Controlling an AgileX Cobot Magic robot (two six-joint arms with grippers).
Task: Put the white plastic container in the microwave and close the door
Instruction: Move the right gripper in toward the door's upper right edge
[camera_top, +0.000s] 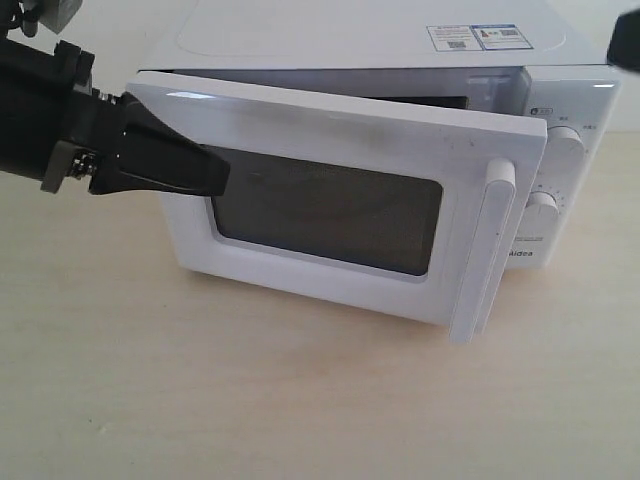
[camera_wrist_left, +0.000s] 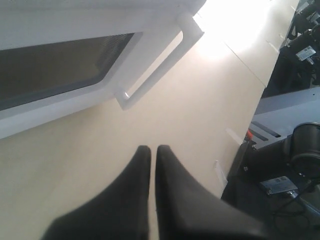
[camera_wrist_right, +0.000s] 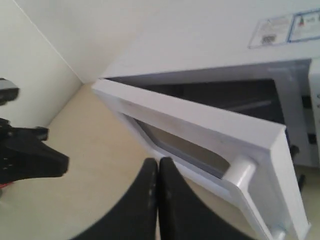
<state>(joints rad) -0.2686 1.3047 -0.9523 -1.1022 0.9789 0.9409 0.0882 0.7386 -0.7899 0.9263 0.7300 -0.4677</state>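
**Microwave door ajar, both grippers closed and empty**

The white Midea microwave (camera_top: 350, 40) sat on a pale wooden table (camera_top: 300, 400), with two stickers (camera_top: 475, 38) on its top and two round dials (camera_top: 565, 150) on its right-hand panel. Its door (camera_top: 330, 125) stood partly open, swung out from the left hinge. A wedge-shaped gap showed between the door's top edge and the oven body. The dark window (camera_top: 330, 215) and the vertical white bar handle (camera_top: 485, 250) faced the exterior camera.

The left gripper (camera_top: 222, 172) reached in from the left of the exterior view with its black fingers pressed together and nothing between them. Its tip lay in front of the door's outer face, at the hinge-side edge of the window. The left wrist view showed table between the tip and the door, so it was probably just short of contact, though I could not be sure.

The right gripper (camera_wrist_right: 158, 161) was also closed, fingers flush against each other and empty. In its wrist view its tip showed in front of the door's outer face, left of the handle.

The white plastic container could not be made out. The strip of cavity seen through the gap was too dark to tell what it held.
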